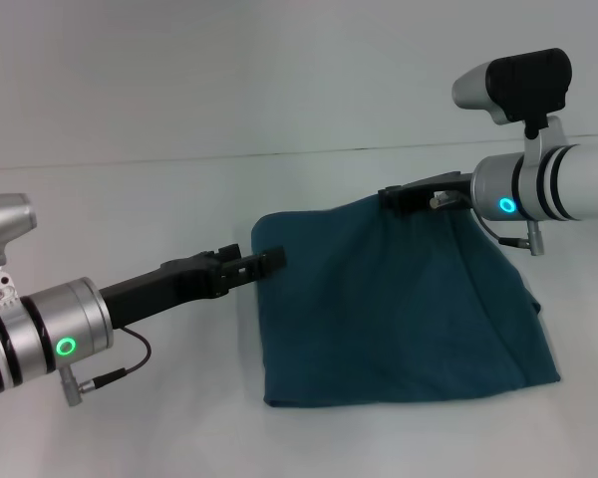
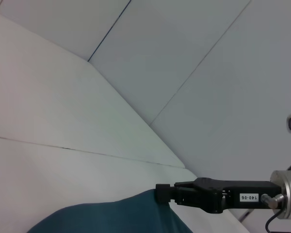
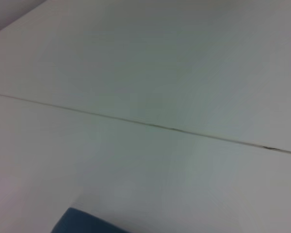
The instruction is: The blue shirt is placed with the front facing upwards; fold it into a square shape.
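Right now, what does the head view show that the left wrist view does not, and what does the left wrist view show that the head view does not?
Only the head view shows the whole folded shirt, the left end effector at its far left corner, and both arms. Only the left wrist view shows the label on the right end effector and the wall panels behind. Both show the shirt, the right end effector at its far right corner, and the white table.

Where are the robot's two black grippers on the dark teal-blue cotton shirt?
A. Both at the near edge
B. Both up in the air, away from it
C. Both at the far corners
C: the left gripper hovers open above one far corner and the right gripper meets the other far corner of the dark teal-blue cotton shirt, which lies folded on the white table.
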Motion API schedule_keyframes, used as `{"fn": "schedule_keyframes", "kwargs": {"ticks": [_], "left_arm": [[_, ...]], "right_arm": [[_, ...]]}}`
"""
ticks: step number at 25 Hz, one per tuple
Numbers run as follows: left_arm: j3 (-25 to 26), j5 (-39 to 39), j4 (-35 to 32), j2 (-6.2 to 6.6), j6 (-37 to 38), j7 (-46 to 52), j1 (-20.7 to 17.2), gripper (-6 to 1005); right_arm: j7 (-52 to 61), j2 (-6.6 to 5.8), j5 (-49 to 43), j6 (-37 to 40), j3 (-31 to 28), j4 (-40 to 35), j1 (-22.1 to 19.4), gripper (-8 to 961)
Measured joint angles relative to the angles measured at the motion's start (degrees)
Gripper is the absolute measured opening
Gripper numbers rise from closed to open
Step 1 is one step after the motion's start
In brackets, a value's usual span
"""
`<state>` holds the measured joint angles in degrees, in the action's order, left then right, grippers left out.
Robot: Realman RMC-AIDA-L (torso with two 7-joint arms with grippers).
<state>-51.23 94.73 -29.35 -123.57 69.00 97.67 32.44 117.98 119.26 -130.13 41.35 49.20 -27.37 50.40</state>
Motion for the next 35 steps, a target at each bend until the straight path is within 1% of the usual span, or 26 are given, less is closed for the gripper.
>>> {"fn": "schedule_keyframes", "kwargs": {"ticks": [3, 8, 9, 10, 11, 15, 19, 22, 25, 29, 30, 35], "left_arm": [[0.00, 0.00, 0.00, 0.00, -0.12, 0.12, 0.04, 941], [-0.09, 0.00, 0.00, -0.09, -1.40, 0.14, -0.04, 940], [-0.19, 0.00, 0.00, -0.10, -1.98, 0.15, -0.03, 940], [-0.32, 0.00, 0.00, -0.12, -2.57, 0.15, -0.04, 940], [-0.48, 0.00, 0.06, -0.14, -2.99, 0.15, 0.00, 940], [-1.11, 0.01, 1.29, -0.18, -4.70, 0.09, 0.75, 939], [-2.38, 0.10, 2.14, -0.18, -6.21, 0.06, 1.28, 939], [-2.64, 0.10, 2.14, -0.18, -6.21, 0.13, 1.29, 939], [-2.65, 0.10, 2.14, -0.18, -5.95, 0.14, 1.16, 938], [-2.68, 0.10, 2.09, -0.18, -5.42, 0.15, 0.85, 938], [-2.68, 0.10, 2.09, -0.18, -5.42, 0.15, 0.85, 938], [-2.73, 0.45, 1.95, -0.13, -5.15, 0.16, 0.82, 937]], "right_arm": [[-0.35, -0.02, 0.01, -0.16, 0.03, -0.32, -0.14, 20], [-0.49, 0.01, 0.64, -1.05, -0.12, -1.90, -1.30, 118], [-0.50, 0.06, 1.72, -0.89, -0.15, -4.05, -2.74, 158], [-0.50, 0.06, 1.72, -0.89, -0.15, -4.05, -2.74, 198], [-0.50, 0.06, 2.43, -0.29, -0.14, -5.15, -3.58, 237], [-0.49, -0.29, 5.84, 4.29, -0.20, -9.70, -7.20, 397], [-0.21, -0.98, 7.32, 10.58, -0.29, -14.08, -10.72, 558], [-0.07, -1.69, 8.63, 14.83, -0.80, -16.26, -13.16, 634], [-0.29, -2.51, 11.30, 17.81, -2.30, -17.25, -15.70, 634], [-0.59, -4.02, 13.87, 20.89, -5.49, -17.57, -18.98, 635], [-0.59, -4.02, 13.87, 20.89, -5.49, -17.57, -18.98, 635], [-0.70, -4.79, 13.97, 21.89, -6.70, -17.61, -21.19, 635]]}}
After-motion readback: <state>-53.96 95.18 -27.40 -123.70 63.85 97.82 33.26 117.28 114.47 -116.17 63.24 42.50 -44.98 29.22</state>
